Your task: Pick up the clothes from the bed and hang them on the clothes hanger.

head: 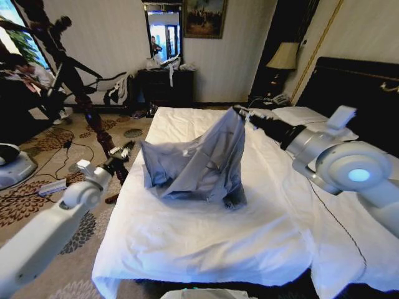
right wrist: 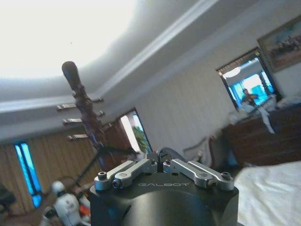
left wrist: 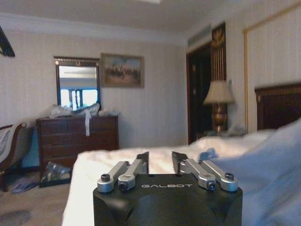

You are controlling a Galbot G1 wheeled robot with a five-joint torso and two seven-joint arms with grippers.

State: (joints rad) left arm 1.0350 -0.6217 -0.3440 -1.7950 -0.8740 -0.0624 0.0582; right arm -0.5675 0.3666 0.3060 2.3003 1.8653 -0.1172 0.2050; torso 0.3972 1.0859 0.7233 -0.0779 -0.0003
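Clothes (head: 196,162) pinched at peak by right gripper (head: 239,112), lifted off bed (head: 206,243); left gripper (left wrist: 160,162) parted, empty.

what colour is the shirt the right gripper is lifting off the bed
Pale blue-grey, plain with no pattern; the clothes show best in the head view.

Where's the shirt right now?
In the head view the clothes are mid-bed, pulled up into a peak by the right gripper. The left gripper is open off the bed's left edge.
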